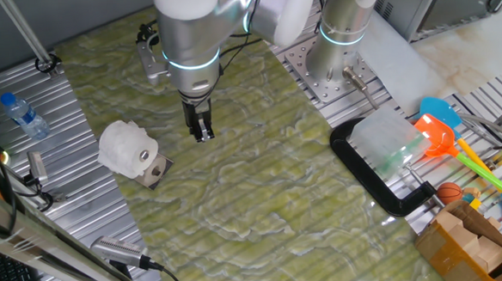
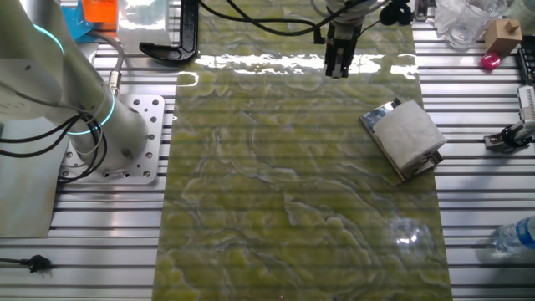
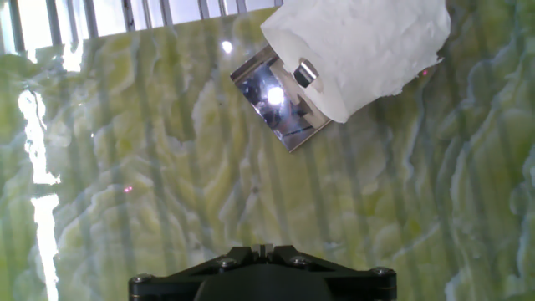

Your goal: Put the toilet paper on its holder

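The white toilet paper roll (image 1: 127, 149) lies on its side on the green mat, with the holder's thin rod (image 3: 306, 73) showing through its core hole. The shiny dark holder plate (image 1: 155, 171) sticks out beside the roll. Both also show in the other fixed view, roll (image 2: 410, 138) and plate (image 2: 378, 113), and in the hand view, roll (image 3: 359, 50) and plate (image 3: 272, 100). My gripper (image 1: 201, 130) hangs over the mat to the right of the roll, apart from it, shut and empty. It also shows in the other fixed view (image 2: 337, 63) and the hand view (image 3: 262, 248).
A clear water bottle (image 1: 24, 115) lies on the slatted metal at the left. A big black C-shaped clamp (image 1: 365, 173) sits at the mat's right edge, by the arm base (image 1: 341, 58). Bright plastic toys (image 1: 444, 135) and a cardboard box (image 1: 463, 241) crowd the right side.
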`<move>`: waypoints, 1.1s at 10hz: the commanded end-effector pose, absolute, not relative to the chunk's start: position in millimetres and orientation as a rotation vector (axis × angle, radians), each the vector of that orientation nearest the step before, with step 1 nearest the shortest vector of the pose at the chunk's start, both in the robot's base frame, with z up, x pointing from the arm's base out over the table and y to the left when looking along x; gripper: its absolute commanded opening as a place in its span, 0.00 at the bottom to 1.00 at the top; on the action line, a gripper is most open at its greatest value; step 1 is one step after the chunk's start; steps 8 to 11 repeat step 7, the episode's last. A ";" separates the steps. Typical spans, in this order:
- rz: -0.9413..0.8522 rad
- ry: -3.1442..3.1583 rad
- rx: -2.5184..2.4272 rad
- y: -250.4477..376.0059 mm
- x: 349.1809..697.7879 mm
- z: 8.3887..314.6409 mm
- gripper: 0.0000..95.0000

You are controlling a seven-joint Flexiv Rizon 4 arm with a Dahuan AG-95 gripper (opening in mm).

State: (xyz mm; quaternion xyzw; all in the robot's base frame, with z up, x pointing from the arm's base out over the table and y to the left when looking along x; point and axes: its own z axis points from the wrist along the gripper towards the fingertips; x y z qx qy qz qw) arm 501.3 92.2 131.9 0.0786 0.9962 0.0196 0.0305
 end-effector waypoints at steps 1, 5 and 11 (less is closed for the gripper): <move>0.075 3.068 0.243 92.4 502.6 130.5 0.00; 0.087 3.069 0.245 92.4 502.6 130.5 0.00; 0.090 3.069 0.245 92.4 502.6 130.5 0.00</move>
